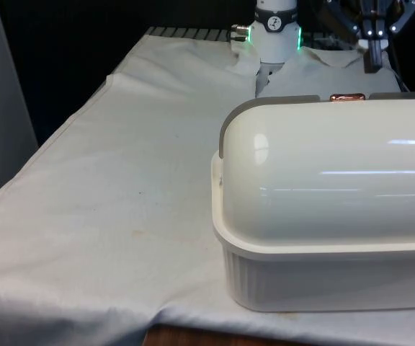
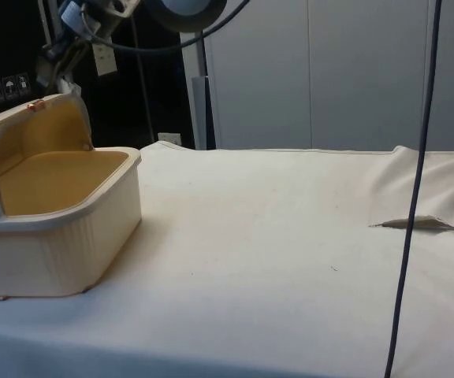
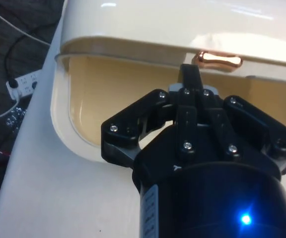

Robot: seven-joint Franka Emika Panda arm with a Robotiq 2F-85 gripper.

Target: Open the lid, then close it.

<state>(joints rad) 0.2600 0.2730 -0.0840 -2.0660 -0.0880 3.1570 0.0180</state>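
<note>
The counter [image 1: 106, 187], draped in a white cloth with a few faint marks and creases, runs the length of the front view and fills the lower part of the side view. On it, at the front view's right and near the counter's near edge, stands the bread box [image 1: 323, 281], a cream tub with ribbed walls and a yellowish inside that shows in the side view [image 2: 61, 236]. Its back faces the front camera. The rounded lid [image 1: 337, 187] is rolled up and back over the box's rear half, so the mouth of the tub lies open toward the robot; in the side view the lid [image 2: 22, 126] arches over the left part of the tub with the right part uncovered. A grey band edges the lid's raised rim in the front view. On that raised rim sits a small copper-coloured handle [image 3: 217, 59], seen also at the top of the lid in the front view [image 1: 347, 96] and as a small reddish spot in the side view [image 2: 34, 105]. The black claw [image 3: 190, 79] hangs just above and beside the lid's raised edge, its tip close under the handle in the wrist view; in the side view the claw [image 2: 50, 75] is near the lid's top, and I cannot tell whether it touches. The fingers look drawn together into one narrow tip with nothing pinched between them.
</note>
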